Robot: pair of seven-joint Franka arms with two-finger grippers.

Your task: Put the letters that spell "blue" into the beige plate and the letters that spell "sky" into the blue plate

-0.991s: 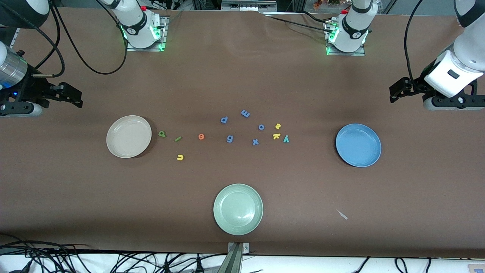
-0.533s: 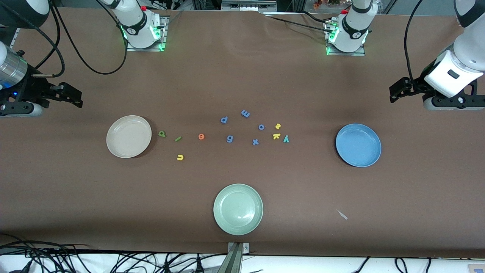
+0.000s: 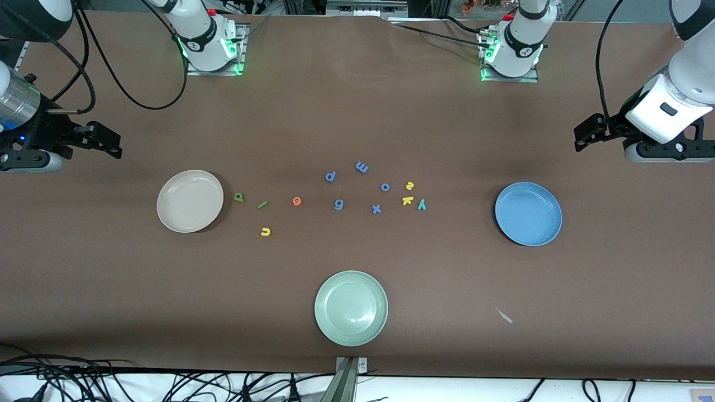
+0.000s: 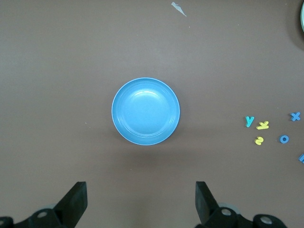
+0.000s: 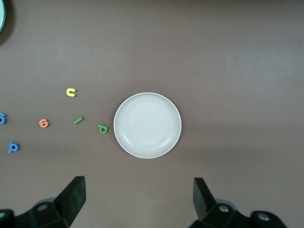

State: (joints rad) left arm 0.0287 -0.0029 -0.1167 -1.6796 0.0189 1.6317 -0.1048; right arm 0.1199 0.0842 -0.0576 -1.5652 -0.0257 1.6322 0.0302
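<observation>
The beige plate lies toward the right arm's end of the table. Beside it are the green b, green l, orange e and yellow u. The blue plate lies toward the left arm's end. The yellow s, yellow k and teal y lie together between it and the table's middle. Both plates are bare. My right gripper hangs open near the beige plate. My left gripper hangs open near the blue plate.
Blue letters p, m, o, g and x lie in the middle between the two letter groups. A pale green plate sits nearer the front camera. A small pale scrap lies beside it.
</observation>
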